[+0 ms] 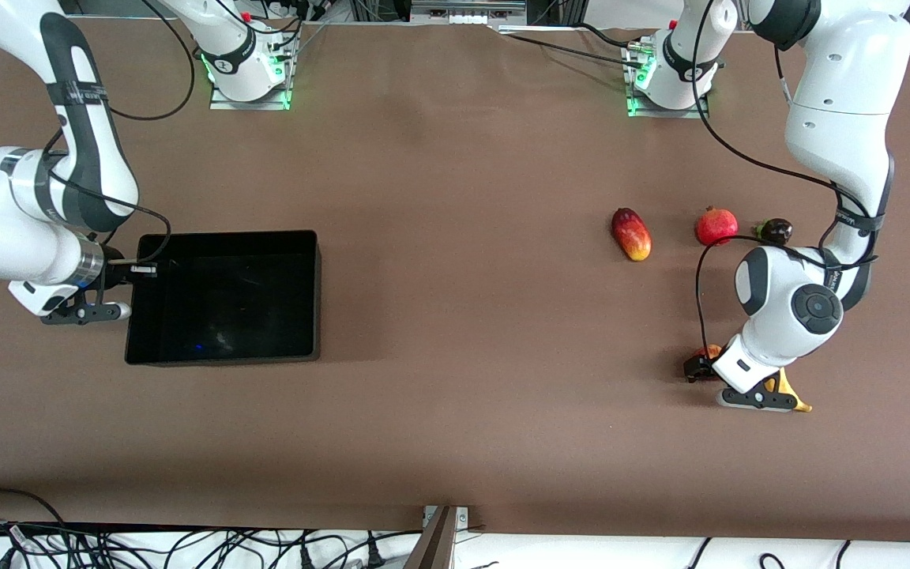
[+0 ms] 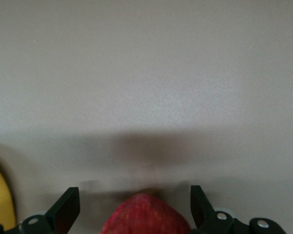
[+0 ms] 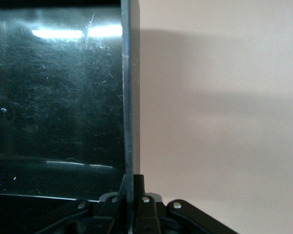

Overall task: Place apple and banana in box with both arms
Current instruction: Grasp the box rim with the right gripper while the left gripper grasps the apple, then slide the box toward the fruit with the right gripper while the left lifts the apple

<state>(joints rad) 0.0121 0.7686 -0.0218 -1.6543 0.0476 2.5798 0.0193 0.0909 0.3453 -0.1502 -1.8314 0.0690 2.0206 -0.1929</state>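
The left end effector (image 2: 135, 207) straddles the apple (image 2: 145, 215) on the table (image 1: 455, 316), fingers spread to either side, not yet touching. The banana (image 1: 788, 393) lies just beside it. The right end effector (image 3: 132, 192) pinches the box (image 1: 223, 296) wall at the right arm's end, well apart.

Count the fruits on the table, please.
5: elongated red-yellow fruit, smooth red fruit and dark fruit in a row; apple and banana under the left arm.
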